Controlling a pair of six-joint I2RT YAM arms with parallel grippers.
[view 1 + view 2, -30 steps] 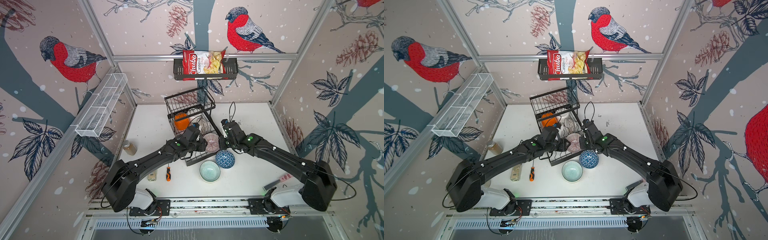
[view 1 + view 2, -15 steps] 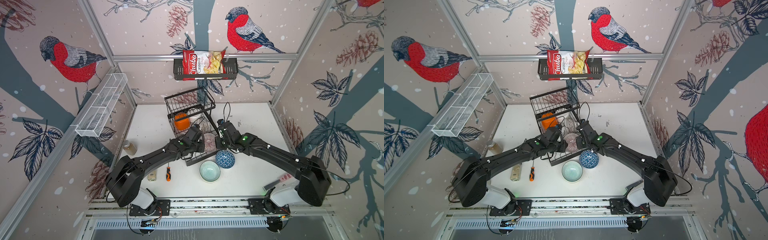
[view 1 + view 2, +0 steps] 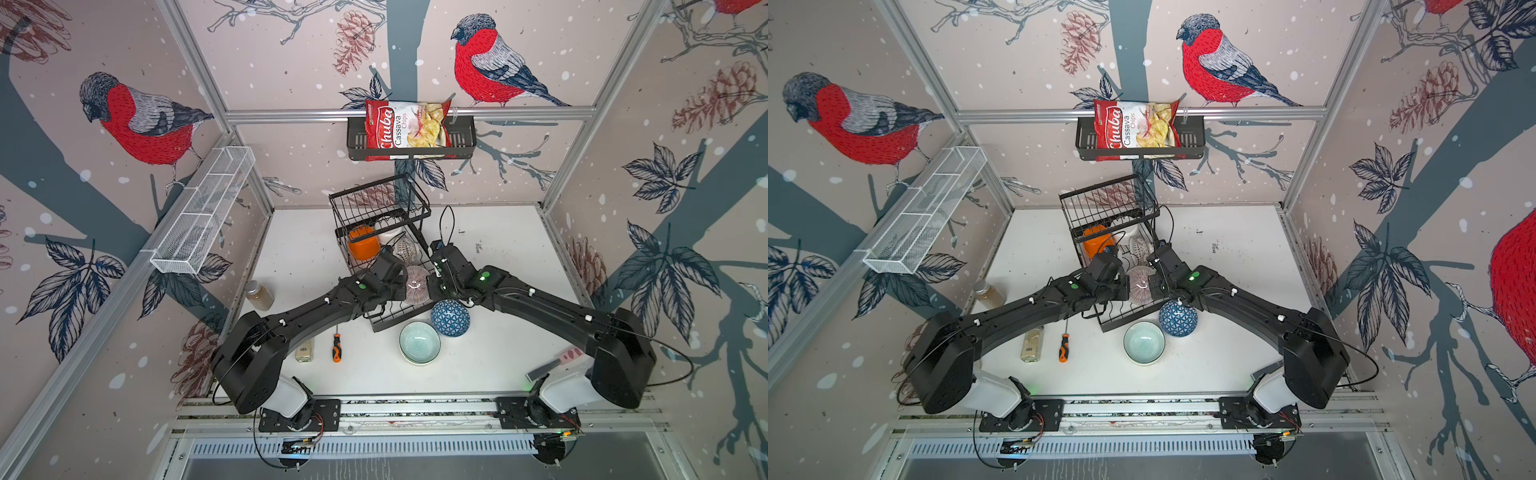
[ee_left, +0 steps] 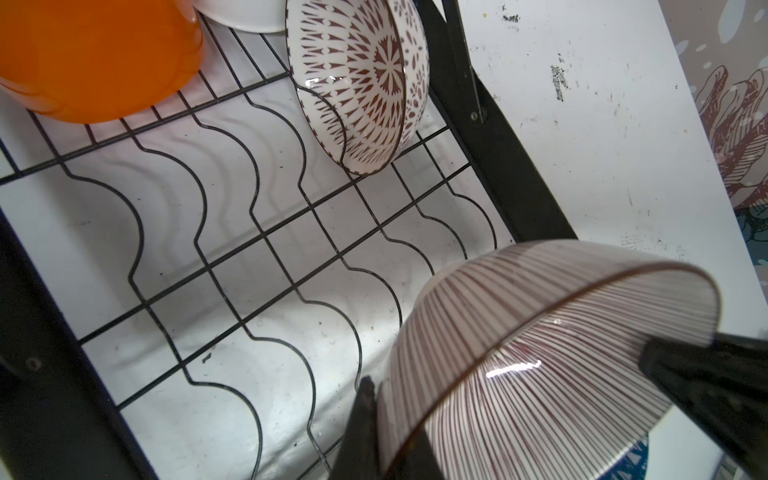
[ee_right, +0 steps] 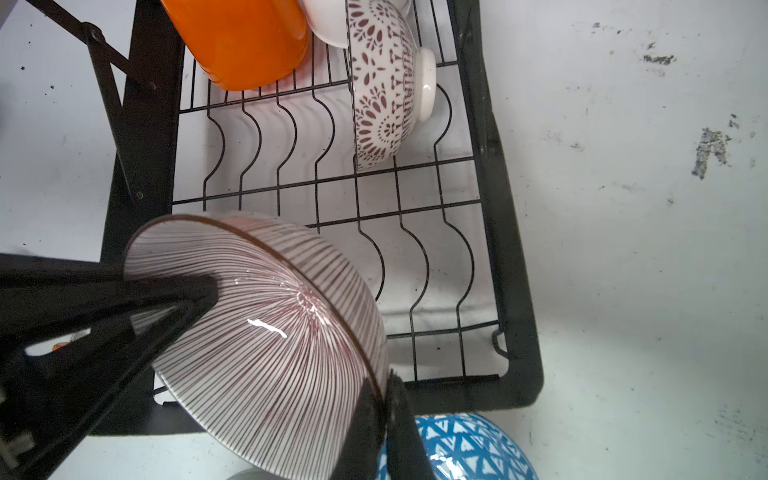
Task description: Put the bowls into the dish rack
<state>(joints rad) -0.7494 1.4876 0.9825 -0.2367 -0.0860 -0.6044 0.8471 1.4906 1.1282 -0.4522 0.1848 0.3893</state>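
Note:
A purple-striped bowl (image 3: 417, 284) (image 3: 1140, 284) hangs tilted over the front of the dish rack's (image 3: 395, 322) lower tray, held from both sides. My left gripper (image 4: 386, 428) is shut on the bowl's (image 4: 540, 353) rim. On the opposite rim of the bowl (image 5: 270, 345), my right gripper (image 5: 384, 395) is shut as well. In the rack an orange bowl (image 3: 363, 247), a white bowl (image 3: 388, 226) and a brown-and-white patterned bowl (image 3: 406, 249) rest at the back. A blue geometric bowl (image 3: 451, 318) and a pale teal bowl (image 3: 419, 343) sit on the table in front.
An orange-handled screwdriver (image 3: 336, 348), a small bottle (image 3: 304, 349) and a jar (image 3: 258, 294) lie left of the rack. A black shelf basket with a chips bag (image 3: 411, 133) hangs on the back wall. A white mesh tray (image 3: 203, 212) hangs on the left wall.
My left gripper has shut onto the striped bowl's rim. The right gripper kept its hold and the bowl shifted slightly over the rack.

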